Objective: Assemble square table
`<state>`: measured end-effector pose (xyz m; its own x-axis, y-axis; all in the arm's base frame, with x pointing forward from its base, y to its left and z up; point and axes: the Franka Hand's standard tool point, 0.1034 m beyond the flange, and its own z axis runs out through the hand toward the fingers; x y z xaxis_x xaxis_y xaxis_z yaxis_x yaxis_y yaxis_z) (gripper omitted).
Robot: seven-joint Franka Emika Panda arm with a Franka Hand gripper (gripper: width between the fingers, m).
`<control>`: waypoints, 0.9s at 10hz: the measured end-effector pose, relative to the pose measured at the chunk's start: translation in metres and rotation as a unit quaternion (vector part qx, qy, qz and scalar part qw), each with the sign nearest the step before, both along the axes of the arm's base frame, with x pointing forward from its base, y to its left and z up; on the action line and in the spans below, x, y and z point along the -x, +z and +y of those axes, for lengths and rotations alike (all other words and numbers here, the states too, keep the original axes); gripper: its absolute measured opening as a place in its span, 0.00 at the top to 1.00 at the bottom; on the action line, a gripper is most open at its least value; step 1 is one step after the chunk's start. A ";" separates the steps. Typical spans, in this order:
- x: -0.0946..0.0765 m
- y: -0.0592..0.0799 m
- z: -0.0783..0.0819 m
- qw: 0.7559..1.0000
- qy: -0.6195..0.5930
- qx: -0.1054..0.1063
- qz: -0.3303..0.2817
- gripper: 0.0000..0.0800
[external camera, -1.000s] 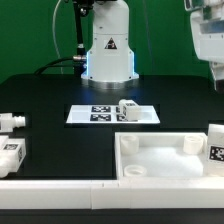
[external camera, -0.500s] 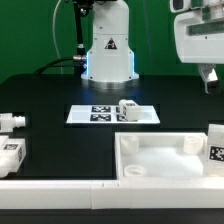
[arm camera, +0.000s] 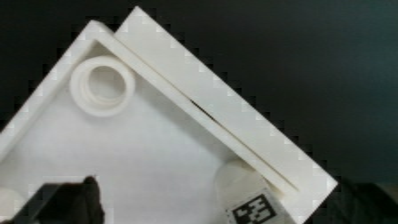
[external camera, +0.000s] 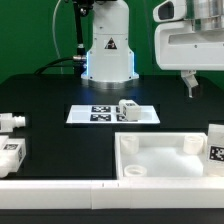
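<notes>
Gripper [external camera: 190, 87] wide open, nothing held, hovers over the far corner of the table top [external camera: 168, 138], exterior view's right. Risk: going down, a finger could clip the raised rim or knock the leg [external camera: 215, 146] standing in the top's near right corner, as the gripper isn't lined up w/ either. Top lies flat on the tabletop [external camera: 50, 95], hollow side & sockets up; it's square, so no long axis.

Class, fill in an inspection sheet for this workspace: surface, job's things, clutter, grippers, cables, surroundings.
surface: black table, with the marker board flat on it.
job's things: top near the front; middle leg on the marker board; two legs at the exterior view's left; right leg standing in the top's corner socket.
clutter: long bar along the front.
grippers: gripper open, empty, over a corner of the top.
cables: dark cable beside the robot base.
surroundings: green backdrop.
</notes>
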<state>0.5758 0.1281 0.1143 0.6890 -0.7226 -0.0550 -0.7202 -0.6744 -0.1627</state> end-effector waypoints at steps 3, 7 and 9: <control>0.007 -0.008 -0.010 0.994 0.110 0.011 -0.009 0.19; 0.055 -0.030 -0.032 0.972 0.236 0.019 0.014 0.19; 0.056 -0.031 -0.027 0.953 0.300 0.038 0.002 0.19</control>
<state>0.5199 0.1012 0.0837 0.9796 -0.2000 -0.0206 -0.2011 -0.9750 -0.0948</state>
